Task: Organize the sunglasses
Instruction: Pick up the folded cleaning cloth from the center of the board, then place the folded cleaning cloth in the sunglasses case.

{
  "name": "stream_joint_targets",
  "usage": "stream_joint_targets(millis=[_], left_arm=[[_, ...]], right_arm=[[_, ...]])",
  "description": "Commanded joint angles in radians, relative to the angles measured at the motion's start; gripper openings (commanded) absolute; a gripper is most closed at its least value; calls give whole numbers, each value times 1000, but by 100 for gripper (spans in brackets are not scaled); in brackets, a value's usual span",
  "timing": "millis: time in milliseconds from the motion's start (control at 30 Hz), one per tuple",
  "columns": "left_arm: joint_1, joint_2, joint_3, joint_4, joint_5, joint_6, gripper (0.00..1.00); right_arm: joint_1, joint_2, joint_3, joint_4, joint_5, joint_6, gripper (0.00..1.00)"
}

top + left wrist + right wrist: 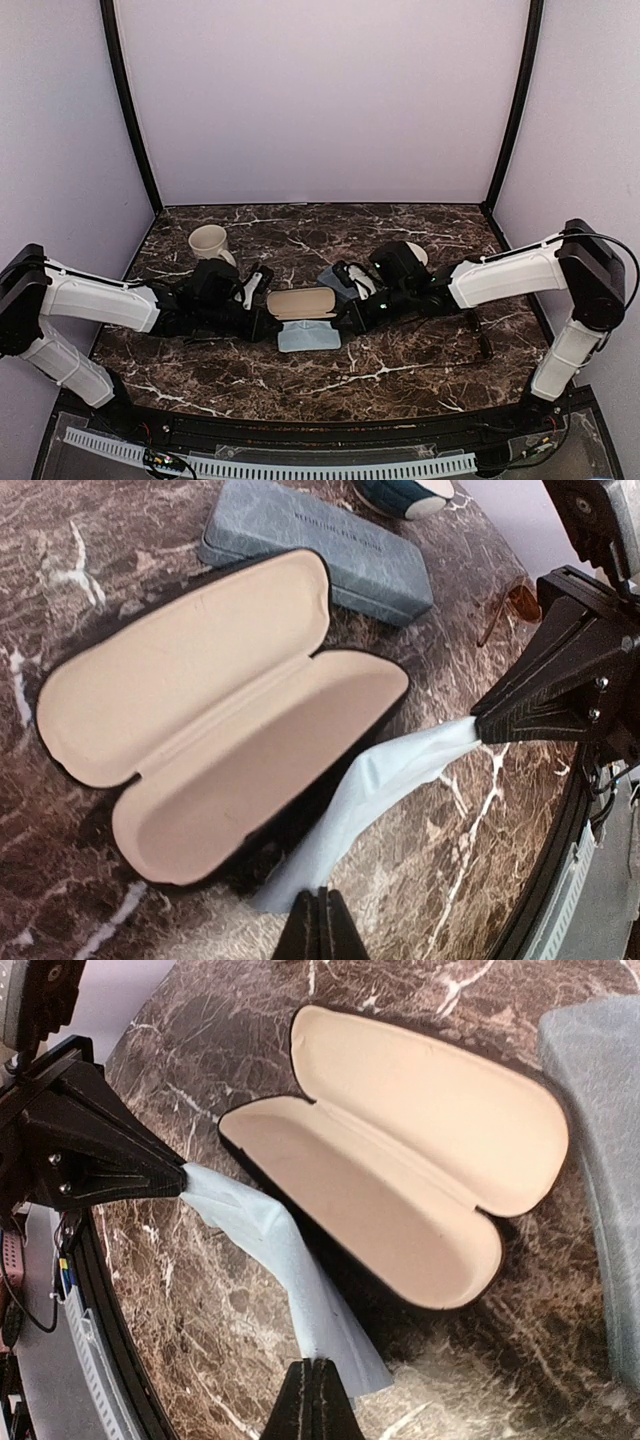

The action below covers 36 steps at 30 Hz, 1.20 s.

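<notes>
Left gripper (322, 898) and right gripper (312, 1368) both pinching the blue cloth (390, 770), lower middle of frame, beside the open case (200, 680).

Lab test booth, plain walls (320, 100), marble tabletop (420, 370)

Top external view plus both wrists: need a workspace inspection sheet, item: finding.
Surface: dark marble-pattern table; no spills seen.
Job's things: one pair of sunglasses partly in view on the table past the right gripper; second pair not seen.
Clutter: open black case, beige lining, empty; closed blue-grey case behind it; white cup; teal bowl.
Grippers: left gripper and right gripper both shut on the pale blue cloth, stretched between them beside the open case.
Cables: black cable looped at the right arm's elbow.
Surroundings: pale lilac walls, black frame posts.
</notes>
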Motion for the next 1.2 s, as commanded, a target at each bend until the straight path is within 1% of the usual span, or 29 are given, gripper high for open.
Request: stream_joint_targets(millis=[0,167,433,667,1167], left_arm=[[38,13,60,-50,-12,50,0],[81,30,85,-48,-1,62,0],[108,54,132,-61,-1,73,0],[123,97,160,-67,4,73,0],[147,110,188,-61,-1,61,0]], right_arm=[[-28,41,80,-23,12,-60,0],[-53,94,147,-51,15,-80,0],[-72,135,211,-84,21,-89,0],[-91,169,234,-92,12,-93,0],[-109,197,308,-106,6,-98,0]])
